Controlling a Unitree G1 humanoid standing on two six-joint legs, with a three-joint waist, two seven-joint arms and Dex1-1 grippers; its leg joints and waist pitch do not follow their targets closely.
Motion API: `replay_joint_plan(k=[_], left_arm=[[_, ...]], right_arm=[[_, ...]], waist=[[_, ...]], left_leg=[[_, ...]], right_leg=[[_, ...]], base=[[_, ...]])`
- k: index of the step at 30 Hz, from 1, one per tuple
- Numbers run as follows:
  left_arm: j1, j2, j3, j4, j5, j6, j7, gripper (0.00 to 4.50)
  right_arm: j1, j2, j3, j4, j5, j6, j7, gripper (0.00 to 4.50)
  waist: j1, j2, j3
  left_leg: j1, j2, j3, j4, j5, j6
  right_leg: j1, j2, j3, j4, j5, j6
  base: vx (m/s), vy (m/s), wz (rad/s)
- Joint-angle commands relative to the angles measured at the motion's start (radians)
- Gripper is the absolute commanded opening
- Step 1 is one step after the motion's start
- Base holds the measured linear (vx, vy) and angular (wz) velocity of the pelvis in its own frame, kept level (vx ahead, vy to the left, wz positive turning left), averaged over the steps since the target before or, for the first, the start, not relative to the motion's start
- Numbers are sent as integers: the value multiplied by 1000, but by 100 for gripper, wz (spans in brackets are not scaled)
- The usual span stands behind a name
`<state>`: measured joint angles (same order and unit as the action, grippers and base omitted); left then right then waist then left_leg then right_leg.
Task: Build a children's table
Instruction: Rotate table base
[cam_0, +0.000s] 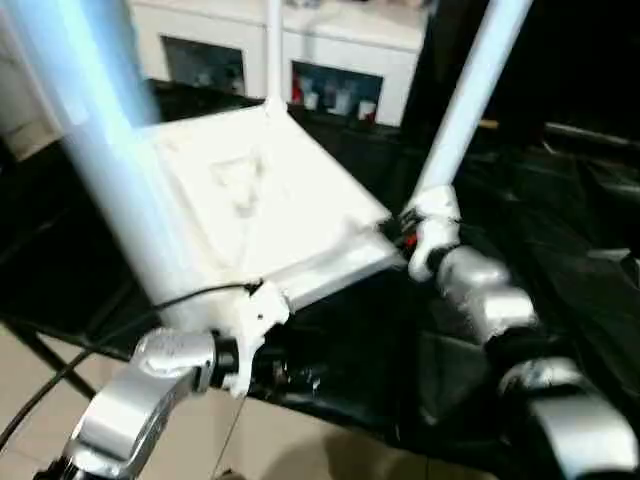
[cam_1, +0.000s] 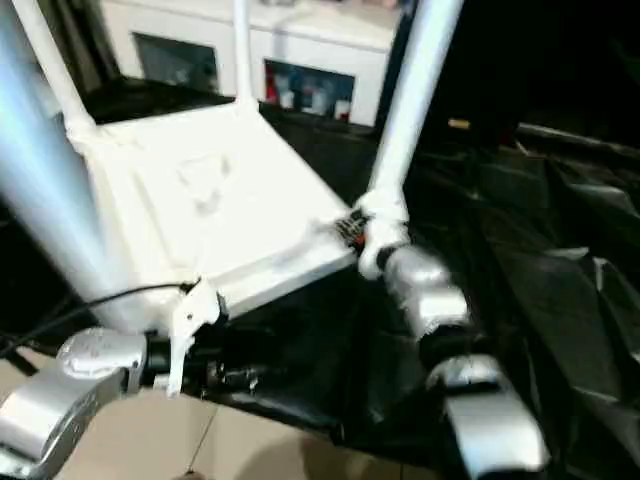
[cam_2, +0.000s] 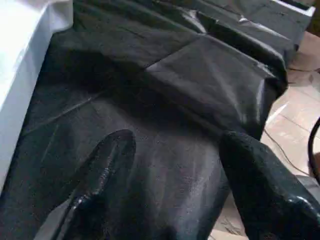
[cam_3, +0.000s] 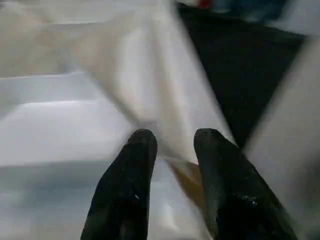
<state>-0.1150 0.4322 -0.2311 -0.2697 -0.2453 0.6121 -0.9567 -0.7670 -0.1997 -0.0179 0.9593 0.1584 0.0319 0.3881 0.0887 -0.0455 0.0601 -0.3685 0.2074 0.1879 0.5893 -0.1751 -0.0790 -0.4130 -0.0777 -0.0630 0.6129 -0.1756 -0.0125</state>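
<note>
The white tabletop (cam_0: 260, 190) lies underside up on a black-covered surface. White legs stand in its corners: one close at the near left (cam_0: 110, 150), one at the near right (cam_0: 470, 90), a thin one at the far corner (cam_0: 273, 50). My right gripper (cam_3: 175, 145) is at the near right corner beside that leg's base. Its fingers (cam_3: 125, 180) stand a little apart, one on each side of a raised white rim. My left gripper (cam_2: 175, 185) is open below the tabletop's near edge, over the black sheet, holding nothing.
A white cabinet with glass doors (cam_0: 300, 50) stands behind the work. The black sheet (cam_0: 560, 230) spreads wide to the right in folds. Tiled floor (cam_0: 300, 440) shows below the surface's front edge, and a black cable (cam_0: 100, 330) runs along my left forearm.
</note>
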Motion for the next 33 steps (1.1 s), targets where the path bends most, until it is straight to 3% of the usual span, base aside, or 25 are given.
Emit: replay_joint_plan(k=[1,5,11,16,18,22,26,27,32,33], left_arm=[[5,3,10,-30,-11,8,12,345],[26,16,10,-57,-18,19,20,370],[56,31,19,-91,-35,21,27,426],[78,60,55,-103,-52,6,15,445],[88,82,67,-108,-56,-4,8,445],[75,86,74,-103,-59,-30,12,445],[70,82,101,-79,-73,-49,22,445],[75,94,128,-65,-81,-58,19,445],[108,188,209,-30,-91,-92,-32,445],[112,202,224,-31,-97,-89,-42,445]], right_arm=[[-28,-25,-28,63,-20,-22,-87,110],[-103,-35,-49,177,-26,-58,-170,74],[-165,-59,-67,281,-50,-101,-240,23],[-187,-82,-64,320,-60,-123,-219,20],[-193,-86,-67,332,-56,-135,-155,20],[-186,-77,-45,334,-79,-166,-55,20],[-167,-71,-35,322,-87,-202,9,20],[-156,-70,-41,308,-75,-210,52,20],[-90,-76,-29,230,-53,-230,229,20],[-76,-80,-21,216,-58,-233,255,20]], waist=[[-10,0,-65],[-10,-7,-68],[-5,-7,-66],[-4,-7,-67],[-4,-5,-67],[-9,1,-67],[-13,0,-65],[-15,-5,-64],[-20,-5,-61],[-22,-3,-60]], left_leg=[[16,18,-3,-70,-248,-28],[12,18,-1,-66,-228,-20],[14,19,3,-63,-227,-13],[13,17,5,-60,-228,-8],[7,17,2,-61,-227,-6],[5,17,1,-60,-239,-4],[7,18,1,-59,-259,-9],[6,18,0,-59,-271,-7],[3,18,-6,-62,-303,4],[9,19,-6,-62,-306,1]], right_leg=[[41,-49,42,-69,-287,-149],[42,-50,42,-63,-262,-147],[37,-46,43,-60,-242,-153],[37,-43,42,-58,-227,-154],[42,-44,41,-55,-225,-154],[43,-47,42,-57,-241,-157],[41,-46,42,-61,-270,-164],[41,-47,42,-62,-289,-162],[40,-47,41,-68,-356,-148],[35,-46,42,-70,-366,-153]], base=[[0,0,0],[0,0,0],[0,0,0],[0,0,0],[0,0,0],[0,0,0],[0,0,0],[0,0,0],[0,0,0],[0,0,0]])
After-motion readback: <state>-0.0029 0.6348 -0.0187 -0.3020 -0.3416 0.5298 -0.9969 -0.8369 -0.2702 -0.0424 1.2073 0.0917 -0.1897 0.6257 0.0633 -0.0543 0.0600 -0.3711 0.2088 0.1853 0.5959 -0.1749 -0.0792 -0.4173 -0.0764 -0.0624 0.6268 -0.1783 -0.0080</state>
